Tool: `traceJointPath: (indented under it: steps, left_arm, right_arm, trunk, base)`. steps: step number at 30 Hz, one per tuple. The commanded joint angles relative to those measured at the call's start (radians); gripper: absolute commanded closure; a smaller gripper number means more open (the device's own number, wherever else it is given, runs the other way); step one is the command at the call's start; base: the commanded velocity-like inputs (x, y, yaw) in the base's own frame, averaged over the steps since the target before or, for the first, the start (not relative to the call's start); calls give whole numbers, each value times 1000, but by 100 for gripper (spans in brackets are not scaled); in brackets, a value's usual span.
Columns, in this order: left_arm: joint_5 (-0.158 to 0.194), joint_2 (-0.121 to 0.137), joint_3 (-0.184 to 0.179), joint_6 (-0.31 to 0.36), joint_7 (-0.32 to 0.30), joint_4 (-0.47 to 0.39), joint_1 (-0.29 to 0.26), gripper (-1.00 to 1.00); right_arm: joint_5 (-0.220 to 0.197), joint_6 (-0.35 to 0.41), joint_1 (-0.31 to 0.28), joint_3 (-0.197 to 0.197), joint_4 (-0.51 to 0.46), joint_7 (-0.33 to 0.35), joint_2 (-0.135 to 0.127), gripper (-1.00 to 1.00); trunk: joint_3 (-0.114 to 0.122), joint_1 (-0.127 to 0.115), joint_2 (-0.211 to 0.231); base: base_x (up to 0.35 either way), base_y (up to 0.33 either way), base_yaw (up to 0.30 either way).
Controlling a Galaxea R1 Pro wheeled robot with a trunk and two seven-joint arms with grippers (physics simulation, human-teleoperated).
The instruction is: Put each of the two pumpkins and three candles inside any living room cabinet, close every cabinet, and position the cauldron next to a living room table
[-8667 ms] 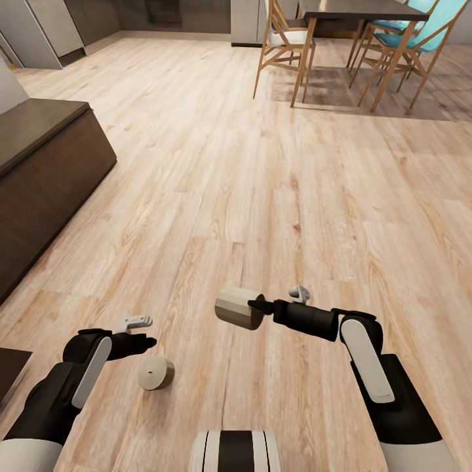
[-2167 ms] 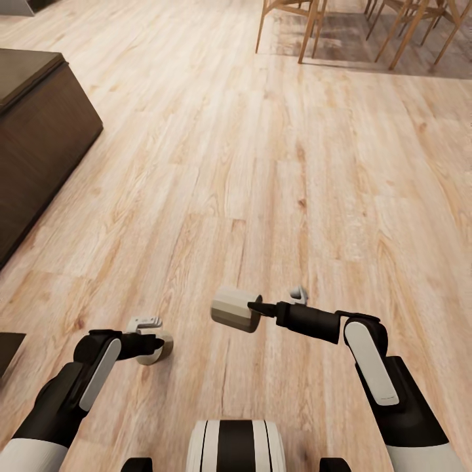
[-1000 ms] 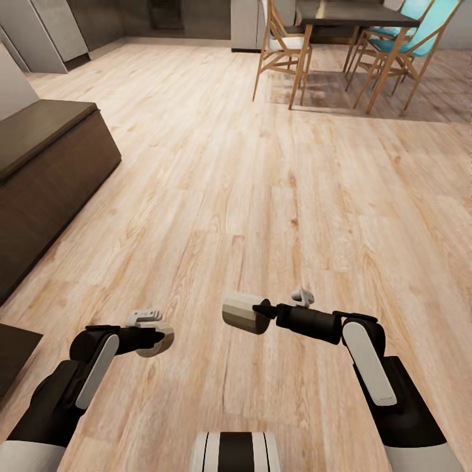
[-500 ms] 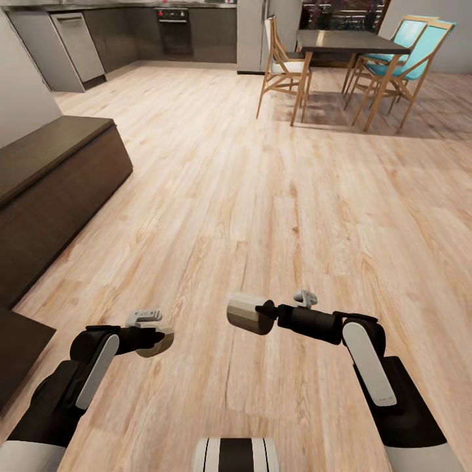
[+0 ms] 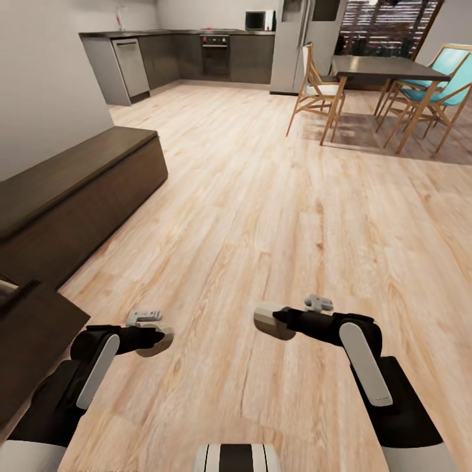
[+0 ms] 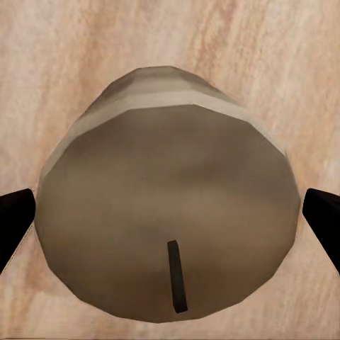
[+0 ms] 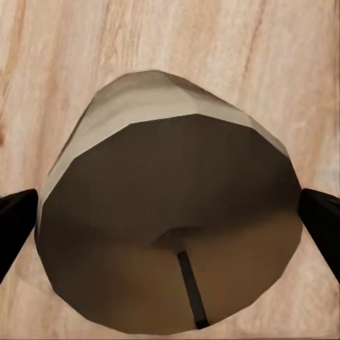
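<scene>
I have both arms held out low over the floor [image 5: 262, 216], each carrying a candle.

Left gripper [image 5: 155, 337]: lower left of the head view. Its fingers are closed on the left candle [image 5: 159, 339], which pokes out past the tips. In the left wrist view this candle [image 6: 166, 191] sits between the two dark fingers [image 6: 15, 223], one at each side edge of the frame, flat top and wick facing the camera. Contact at the sides looks firm.

Right gripper [image 5: 278, 319]: lower centre-right of the head view. Its fingers are closed on the right candle [image 5: 270, 322], held out sideways toward frame centre. In the right wrist view the candle [image 7: 166, 205] is again bracketed by the fingers [image 7: 320, 216] at both side edges, wick visible low on its face.

Cabinet [image 5: 78, 196]: long dark unit along the left of the head view, beside the wall, well apart from both grippers. A second dark wooden surface [image 5: 33, 341] stands at the lower left edge, near my left arm; I cannot tell what it belongs to.

Background, upper part of the head view: grey kitchen units [image 5: 177, 56] at upper left, a dining table [image 5: 387, 65] with chairs [image 5: 318, 88] at upper right.
</scene>
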Motion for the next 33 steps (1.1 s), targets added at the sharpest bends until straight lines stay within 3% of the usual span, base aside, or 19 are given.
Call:
traceJointPath:
  steps: [1,5,9,23,33]
  left_arm:
    - [7,1,-2,3,7,0,-1,100]
    - [7,0,-3,3,7,-1,-1,100]
    - [5,-10,-5,3,7,-1,-1,100]
    - [3,-19,-36,3,7,-1,-1,100]
    - [2,-20,-43,3,10,-1,-1,100]
  right_arm:
    - [-12,2,0,2,-1,-27,-1,100]
    - [-12,2,-1,5,-1,-114,0,100]
    - [-12,2,-1,6,-1,-140,0,100]
    - [-15,2,-1,6,-1,-149,0,100]
    - [-15,2,0,6,-1,-149,0,100]
  trunk:
    - [2,-1,0]
    - [15,-2,1]
    - [27,-4,2]
    - [77,-10,5]
    - [116,-15,7]
  base:
    - [0,0,255]
    - [-49,0,251]
    - [-246,0,248]
    - [-295,0,78]
    - [-66,0,80]
